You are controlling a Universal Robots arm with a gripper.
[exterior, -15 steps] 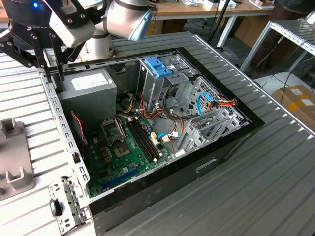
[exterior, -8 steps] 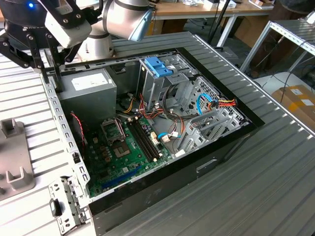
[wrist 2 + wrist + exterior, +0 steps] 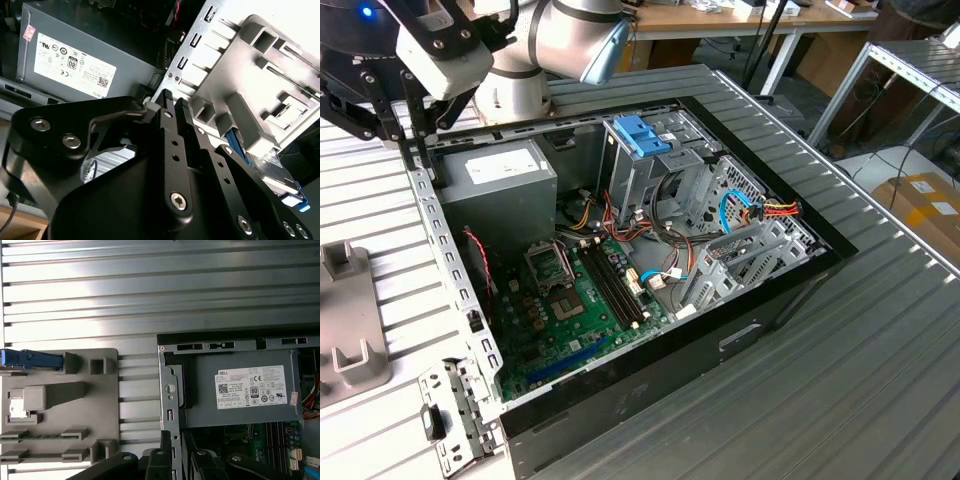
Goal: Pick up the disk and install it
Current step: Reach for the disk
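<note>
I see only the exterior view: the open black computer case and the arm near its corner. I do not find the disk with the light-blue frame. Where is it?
Observer: The flat grey-metal disk in its light-blue plastic frame stands on edge in a slot of the grey plastic holder, on the ribbed metal table beside the case.
Operator: Does the gripper hold it?
Observer: No. In the first wrist view the black gripper is at the case's rim, next to the grey power supply box, apart from the disk.
Operator: Where is its blue tab?
Observer: In the second wrist view the blue tab is at the end farther from the case.
</note>
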